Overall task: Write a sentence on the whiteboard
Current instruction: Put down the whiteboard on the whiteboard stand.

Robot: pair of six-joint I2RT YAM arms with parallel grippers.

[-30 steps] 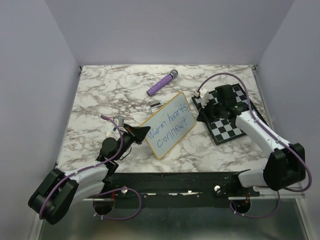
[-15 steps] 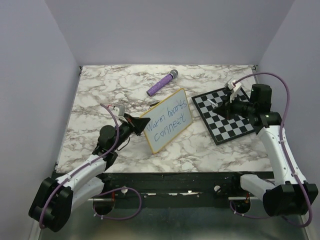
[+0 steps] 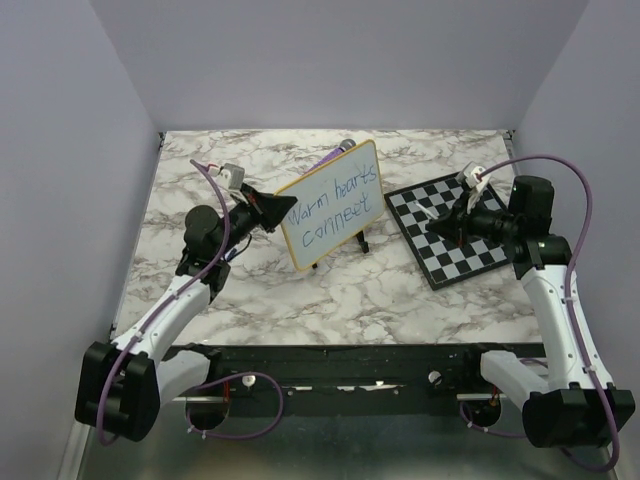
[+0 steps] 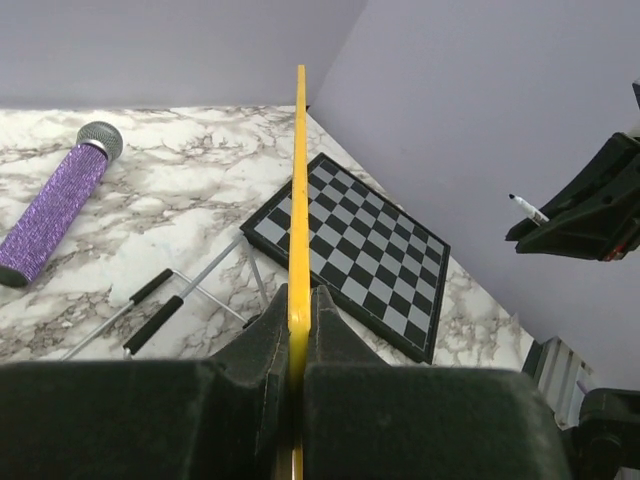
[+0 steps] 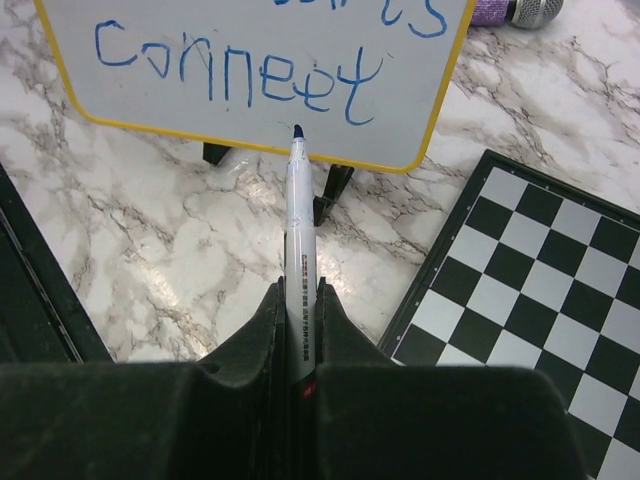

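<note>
Raised upright since earlier, whiteboard stays clamped in left pincer; right pincer grips marker.

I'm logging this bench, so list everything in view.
whiteboard: one, white, yellow frame, upright mid-table
sentence: one, blue, on the whiteboard
feet: two, black, under the whiteboard
microphone: one, purple, behind the whiteboard
chessboard: one, black-and-white, table's right side
marker: one, white, blue tip, pointing at the whiteboard
table: one, marbled, under everything
left gripper: one, black, shut on whiteboard's edge
right gripper: one, black, shut on marker
</note>
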